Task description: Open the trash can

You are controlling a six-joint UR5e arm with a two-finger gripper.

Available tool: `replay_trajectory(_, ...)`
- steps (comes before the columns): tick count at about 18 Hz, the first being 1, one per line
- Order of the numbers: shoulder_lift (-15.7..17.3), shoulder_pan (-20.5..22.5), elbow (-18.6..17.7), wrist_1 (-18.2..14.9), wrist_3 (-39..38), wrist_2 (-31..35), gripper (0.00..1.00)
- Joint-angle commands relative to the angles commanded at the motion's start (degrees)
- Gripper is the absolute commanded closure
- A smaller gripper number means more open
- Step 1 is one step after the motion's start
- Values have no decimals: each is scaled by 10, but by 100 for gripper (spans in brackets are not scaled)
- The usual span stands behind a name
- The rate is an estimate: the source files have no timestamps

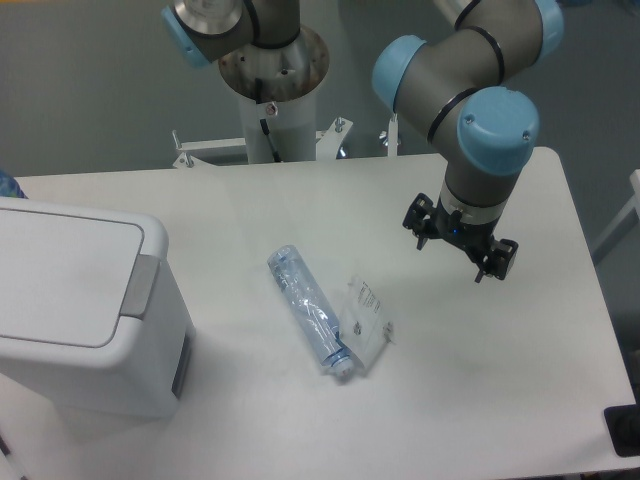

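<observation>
Gaping gripper (459,250) (holding nothing).

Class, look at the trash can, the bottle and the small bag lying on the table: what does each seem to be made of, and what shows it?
Trash can: likely white moulded plastic, smooth, rounded corners, matt sheen.
Bottle: clear thin plastic, see-through, bluish glints.
Small bag: probably transparent plastic film, crinkled and glossy.
</observation>
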Motion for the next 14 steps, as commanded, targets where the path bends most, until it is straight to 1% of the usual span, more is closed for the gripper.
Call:
replay_trajectory(4,1,-1,0,-1,-1,-1,0)
replay_trajectory(7,1,1,2,0,-3,-22,0)
replay_trajectory(11,3,0,-1,0,-5,-23,0)
replay_trajectory(13,4,0,-14,3,-6,-35,0)
replay_trajectory(14,4,0,-22,13,-7,-40,0)
